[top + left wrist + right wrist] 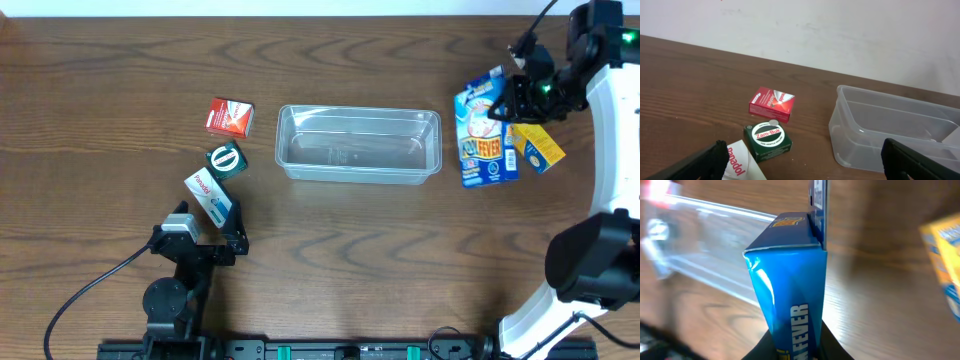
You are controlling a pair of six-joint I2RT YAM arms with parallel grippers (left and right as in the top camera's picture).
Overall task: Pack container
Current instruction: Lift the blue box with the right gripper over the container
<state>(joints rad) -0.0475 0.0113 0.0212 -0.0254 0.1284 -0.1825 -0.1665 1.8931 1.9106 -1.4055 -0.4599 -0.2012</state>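
The clear plastic container [360,112] stands empty mid-table; the left wrist view shows its near corner [875,130], and it is a blur in the right wrist view [700,230]. My right gripper [512,100] is shut on a tall blue "Fever" box [485,130], just right of the container. That box [790,280] fills the right wrist view, with my right gripper [795,352] clamping its sides. My left gripper [200,238] stands open just in front of a white Panadol box [208,195]. In its own view the left gripper [807,165] is spread wide with nothing between its fingers.
A red box [230,117] and a green Zam-Buk box [226,160] lie left of the container, both seen from the left wrist as red box [772,103] and green box [768,141]. A yellow box [538,148] lies right of the blue one.
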